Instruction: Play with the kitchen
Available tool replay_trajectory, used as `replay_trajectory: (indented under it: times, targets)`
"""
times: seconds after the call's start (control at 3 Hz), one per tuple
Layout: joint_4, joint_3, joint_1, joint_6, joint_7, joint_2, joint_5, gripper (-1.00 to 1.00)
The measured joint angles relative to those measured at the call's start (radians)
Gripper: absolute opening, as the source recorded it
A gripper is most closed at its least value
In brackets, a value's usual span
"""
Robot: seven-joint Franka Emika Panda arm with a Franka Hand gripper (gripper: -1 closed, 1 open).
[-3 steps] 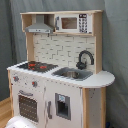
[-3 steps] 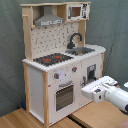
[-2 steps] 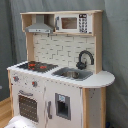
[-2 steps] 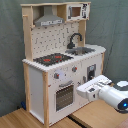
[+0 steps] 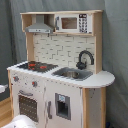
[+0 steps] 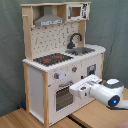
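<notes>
The kitchen (image 5: pixel 60 75) is a tall white and light-wood toy unit, seen in both exterior views. It has a black-red hob (image 5: pixel 35 65), a grey sink (image 5: pixel 72 74), a black tap (image 5: pixel 85 59), a hood (image 5: pixel 40 25) and a small microwave (image 5: pixel 70 23). The windowed oven door (image 6: pixel 64 96) is closed. In the second exterior view my white arm (image 6: pixel 109 93) reaches in from the right. The gripper (image 6: pixel 76 87) is close in front of the kitchen (image 6: pixel 55 75), level with the top of the oven door, just below the knobs. In the first exterior view only a white part of the arm (image 5: pixel 19 122) shows at the bottom edge and the gripper's tip at the left edge.
The kitchen stands on a light wooden floor (image 6: pixel 30 119) against a grey-green curtain (image 6: pixel 112 30). A rounded counter end (image 5: pixel 102 79) sticks out beside the sink. The gripper's tip shows at the first exterior view's left edge.
In the second exterior view the arm has moved left, bringing the gripper nearer the kitchen's front by the oven door. The kitchen has not moved.
</notes>
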Motion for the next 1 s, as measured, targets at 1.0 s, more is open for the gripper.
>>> replay_trajectory:
  times: [1.0]
  targets:
    - [0.072, 0.012, -0.222, 0.197, 0.018, -0.001, 0.000, 1.00]
